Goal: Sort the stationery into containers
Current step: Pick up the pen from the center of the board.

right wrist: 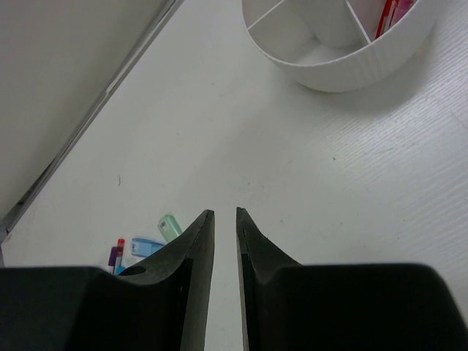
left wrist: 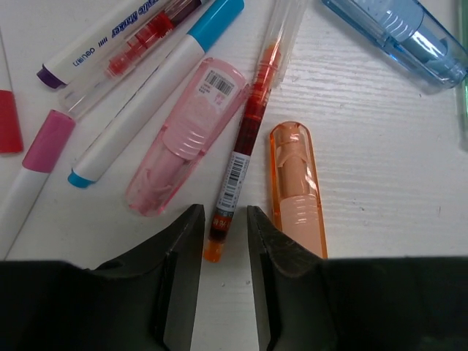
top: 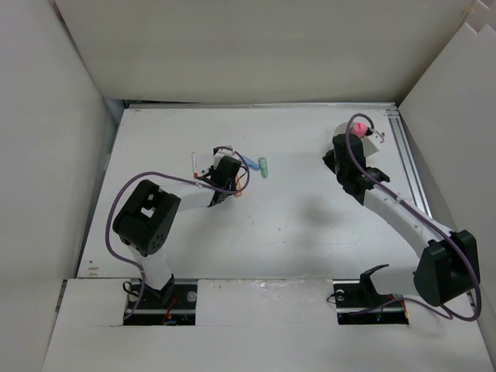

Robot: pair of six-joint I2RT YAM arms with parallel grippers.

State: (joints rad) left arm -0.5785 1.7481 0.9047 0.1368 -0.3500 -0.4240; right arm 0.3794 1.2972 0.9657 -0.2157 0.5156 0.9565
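Observation:
Pens, markers and cased erasers lie in a cluster on the table under my left gripper (top: 225, 174). In the left wrist view that gripper (left wrist: 223, 219) is open, its fingertips on either side of the orange tail of a red pen (left wrist: 245, 139), with a gap on each side. A pink eraser case (left wrist: 183, 139) lies to the pen's left and an orange one (left wrist: 296, 186) to its right. The white divided container (right wrist: 344, 69) holds a red-pink item (right wrist: 387, 14) in one compartment. My right gripper (right wrist: 224, 213) hovers near it, narrowly open and empty.
A blue case (left wrist: 398, 36), a white marker with blue ends (left wrist: 157, 95), a pink-capped marker (left wrist: 36, 157) and a purple-tipped marker (left wrist: 110, 36) surround the pen. A green case (top: 264, 167) lies right of the cluster. White walls enclose the table (top: 294, 217).

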